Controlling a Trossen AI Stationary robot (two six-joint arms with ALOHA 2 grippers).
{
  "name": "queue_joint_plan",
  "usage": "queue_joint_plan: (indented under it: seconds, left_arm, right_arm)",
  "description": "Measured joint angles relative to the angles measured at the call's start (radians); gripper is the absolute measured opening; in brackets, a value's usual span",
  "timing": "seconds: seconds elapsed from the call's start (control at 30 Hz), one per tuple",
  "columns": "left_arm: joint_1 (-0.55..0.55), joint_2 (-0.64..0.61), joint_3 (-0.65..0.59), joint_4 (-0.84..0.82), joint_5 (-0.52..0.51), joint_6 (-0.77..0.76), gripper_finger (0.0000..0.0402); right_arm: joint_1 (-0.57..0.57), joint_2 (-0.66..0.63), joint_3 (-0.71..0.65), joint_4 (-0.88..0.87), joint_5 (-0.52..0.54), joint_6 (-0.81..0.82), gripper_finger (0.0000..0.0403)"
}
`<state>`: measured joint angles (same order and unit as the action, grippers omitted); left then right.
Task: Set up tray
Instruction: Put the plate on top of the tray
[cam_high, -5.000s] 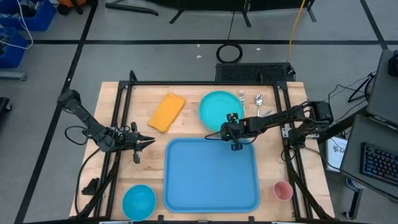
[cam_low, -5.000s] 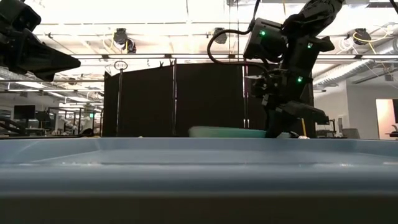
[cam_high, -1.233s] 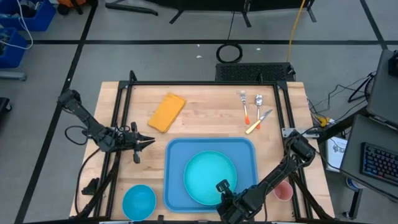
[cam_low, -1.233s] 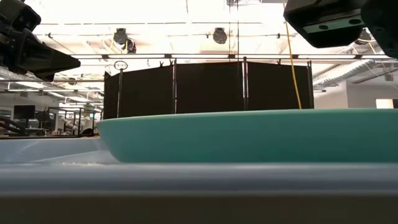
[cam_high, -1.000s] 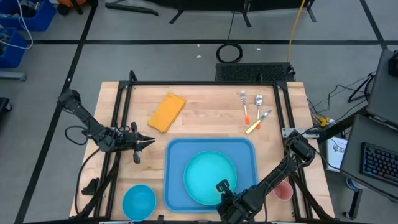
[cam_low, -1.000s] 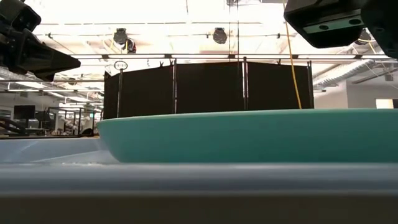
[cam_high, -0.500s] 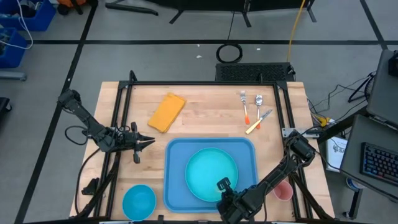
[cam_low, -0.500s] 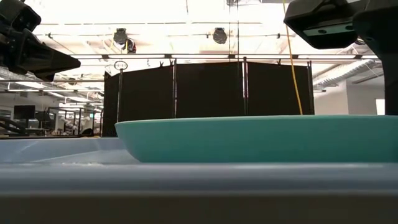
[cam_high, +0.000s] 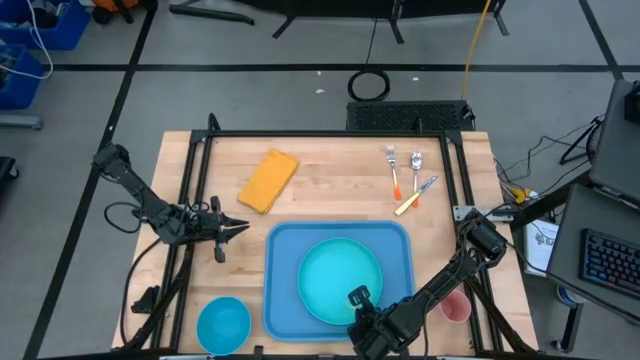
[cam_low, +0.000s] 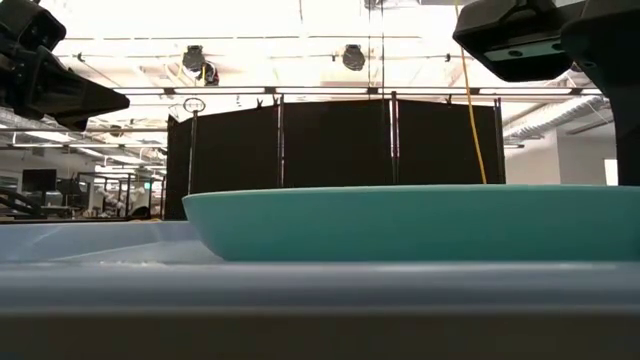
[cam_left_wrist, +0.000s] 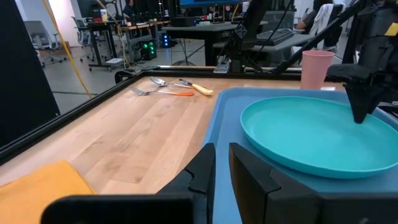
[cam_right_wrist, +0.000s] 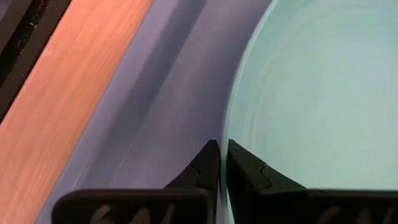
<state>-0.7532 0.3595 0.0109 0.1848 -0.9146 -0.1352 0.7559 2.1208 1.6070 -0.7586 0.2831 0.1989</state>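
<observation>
The blue tray (cam_high: 282, 252) lies at the table's near middle, and the round teal plate (cam_high: 340, 280) sits inside it. In the low view the tray's near rim (cam_low: 300, 300) hides the plate's (cam_low: 420, 225) underside. My right gripper (cam_high: 356, 298) is at the plate's near rim, shut on it. My left gripper (cam_high: 243, 228) waits slightly open above the wood left of the tray, pointing toward it. The left wrist view shows the plate (cam_left_wrist: 311, 137) in the tray (cam_left_wrist: 224, 118) with my right arm standing at its rim. My right gripper (cam_right_wrist: 222, 152) pinches the plate's near rim (cam_right_wrist: 227, 121) between its two fingers, one above the plate and one on its outer side. It comes from above at the table's near edge. The plate lies about level inside the tray.
A yellow cloth (cam_high: 268, 180) lies at the far left. Fork (cam_high: 392, 168), spoon (cam_high: 416, 162) and knife (cam_high: 415, 195) lie at the far right. A small blue bowl (cam_high: 223, 322) sits near left of the tray, and a pink cup (cam_high: 455, 307) near right.
The plate has moved from the wood beyond the tray toward the table's near edge into the tray and looks much larger in the low view. My right gripper has moved with it and stays shut on its rim.
</observation>
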Motion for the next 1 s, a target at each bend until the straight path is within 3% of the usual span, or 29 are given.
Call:
queue_joint_plan:
  seconds: [0.5,1.0]
  left_arm:
    - [0.0,0.0,0.0,0.0,0.0,0.0,0.0051]
    - [0.0,0.0,0.0,0.0,0.0,0.0,0.0051]
  right_arm:
    - [0.001,0.002,-0.002,0.011,0.0,-0.001,0.0061]
    - [0.018,-0.053,-0.002,0.074,0.114,-0.033,0.012]
